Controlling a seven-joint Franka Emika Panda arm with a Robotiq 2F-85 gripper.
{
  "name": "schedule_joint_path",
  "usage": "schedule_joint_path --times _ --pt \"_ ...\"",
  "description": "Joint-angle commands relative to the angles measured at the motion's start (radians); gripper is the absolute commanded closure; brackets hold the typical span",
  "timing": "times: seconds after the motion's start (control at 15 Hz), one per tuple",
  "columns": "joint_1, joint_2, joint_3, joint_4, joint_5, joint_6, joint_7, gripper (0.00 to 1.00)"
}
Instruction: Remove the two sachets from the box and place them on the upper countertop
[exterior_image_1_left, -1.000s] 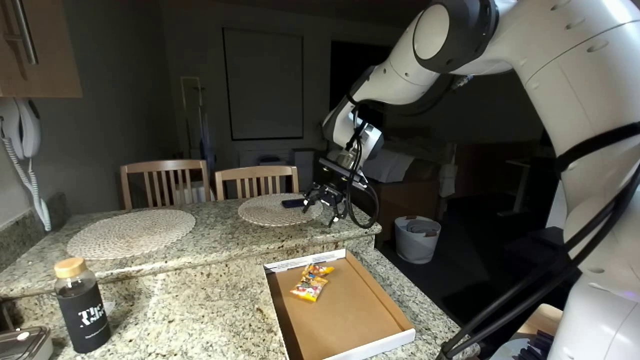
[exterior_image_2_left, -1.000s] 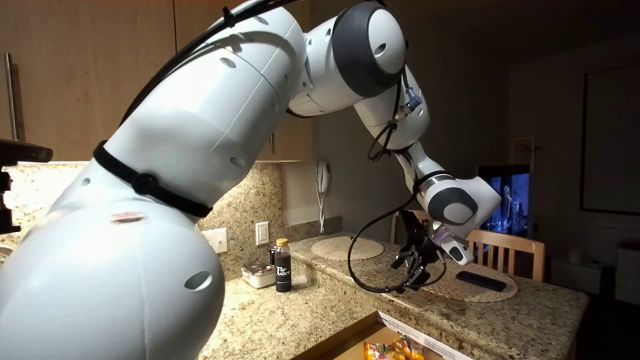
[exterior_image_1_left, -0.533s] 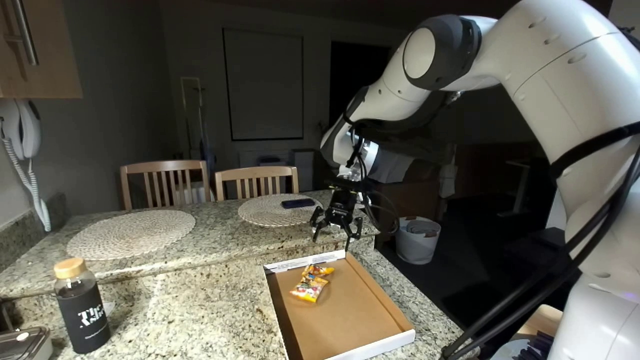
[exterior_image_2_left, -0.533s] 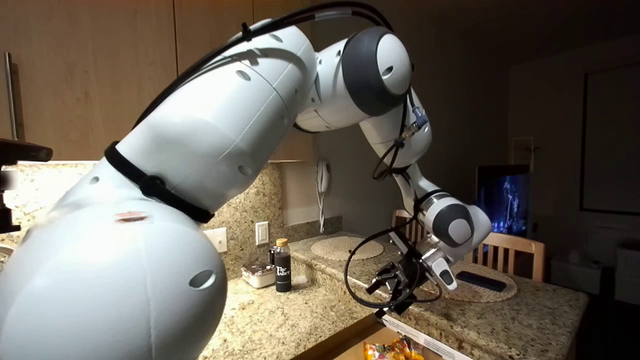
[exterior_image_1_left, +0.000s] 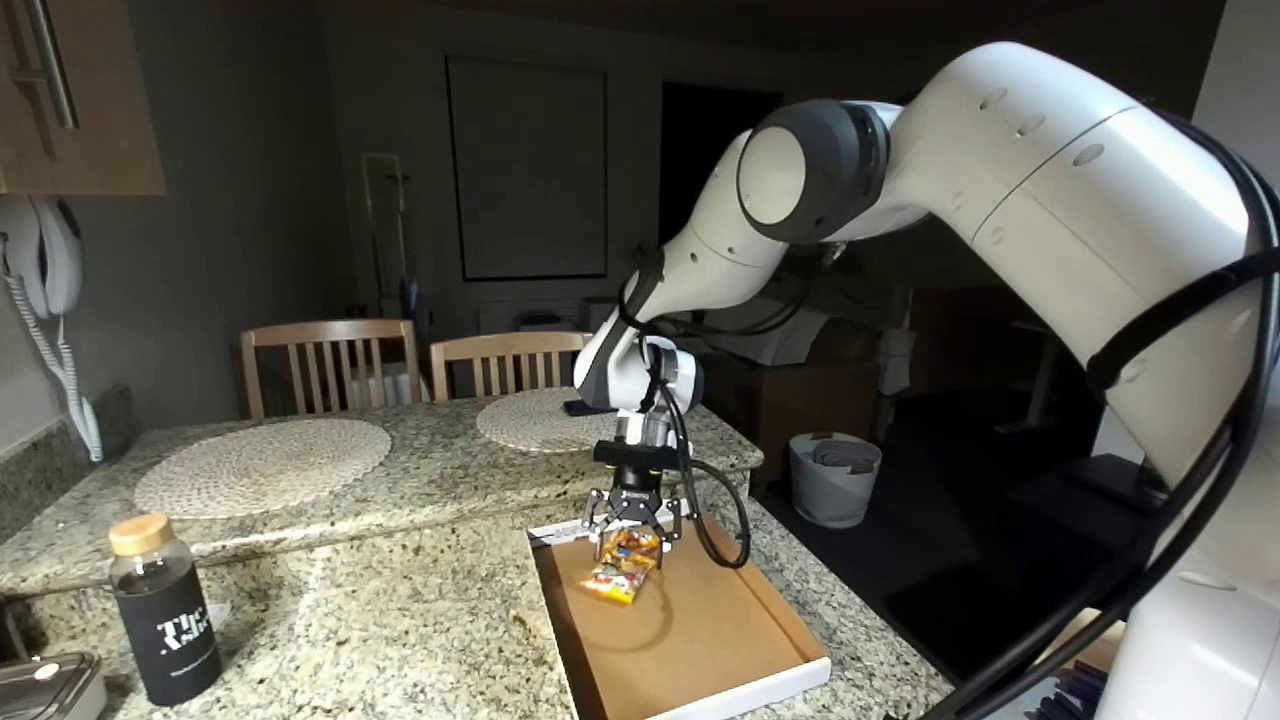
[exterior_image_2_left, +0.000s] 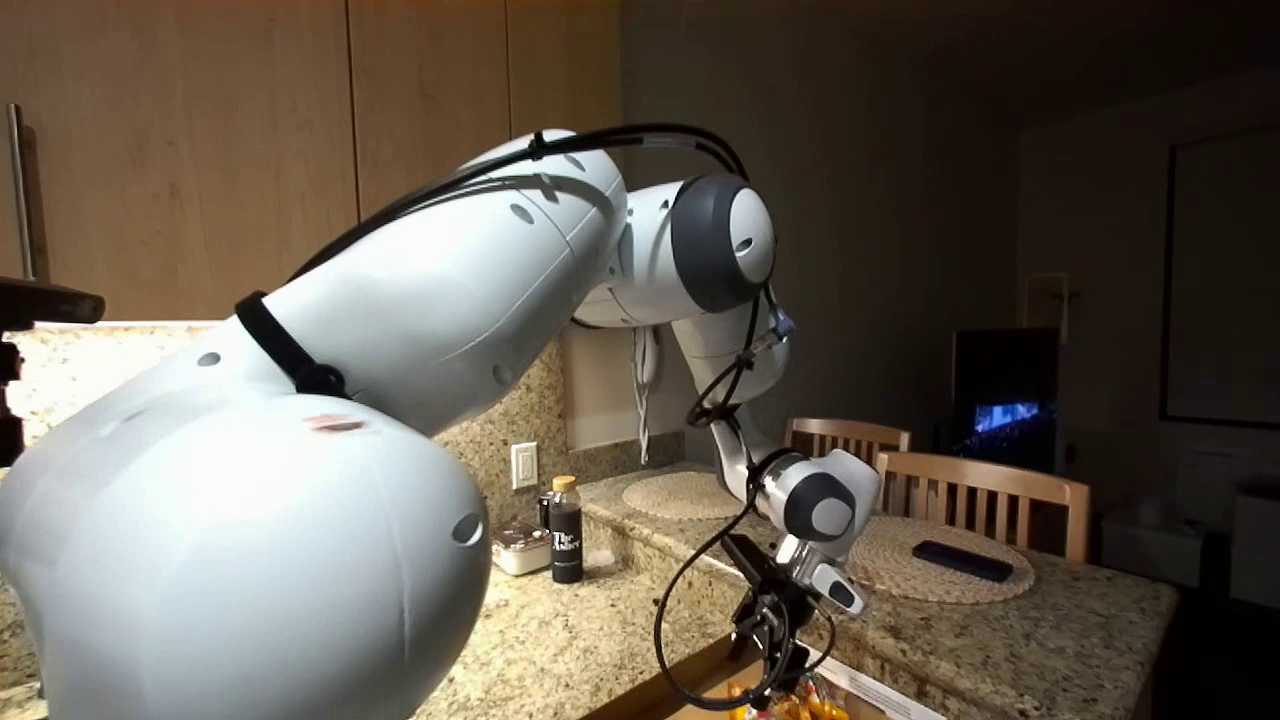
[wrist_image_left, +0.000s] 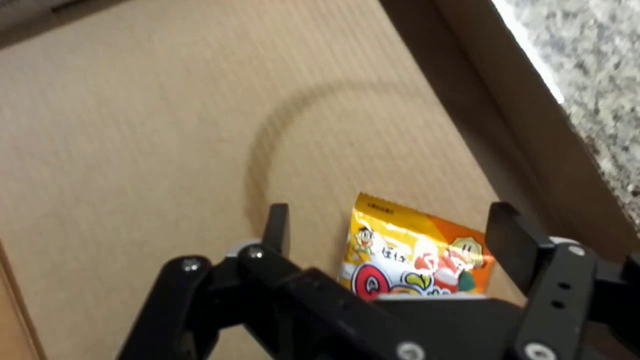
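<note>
Pincer (wrist_image_left: 390, 225): spread wide, holding nothing.
Packets (exterior_image_1_left: 620, 579): both beneath it, in the box (exterior_image_1_left: 705, 625).
Upper worktop (exterior_image_1_left: 437, 465): I have both to deliver.

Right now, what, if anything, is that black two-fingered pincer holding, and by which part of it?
Nothing is held: the pincer stands open over a small, flat, glossy yellow-orange sachet lying in the shallow, tan, open-topped cardboard box.

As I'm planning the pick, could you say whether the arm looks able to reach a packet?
Probably yes: the end effector hangs open over the box, and nothing visible blocks the way to the packet in the wrist view.
</note>
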Motion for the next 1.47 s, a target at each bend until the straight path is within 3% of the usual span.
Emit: schedule_joint_path --times 0.0,0.33,0.47,0.53,0.6,1.27,1.4 --pt "0.017 0.008 -0.004 -0.019 -0.056 0.218 0.035 0.0" --pt "0.026 0.028 -0.015 -0.023 -0.096 0.415 0.073 0.0" --pt "0.031 0.041 -0.023 -0.016 -0.111 0.427 0.09 0.0" --pt "0.034 0.048 -0.028 -0.012 -0.12 0.417 0.101 0.24" --pt "0.037 0.054 -0.032 -0.009 -0.131 0.41 0.116 0.26" --pt "0.036 0.059 -0.039 -0.006 -0.157 0.378 0.17 0.92" --pt "0.036 0.055 -0.039 -0.007 -0.155 0.372 0.18 0.98"
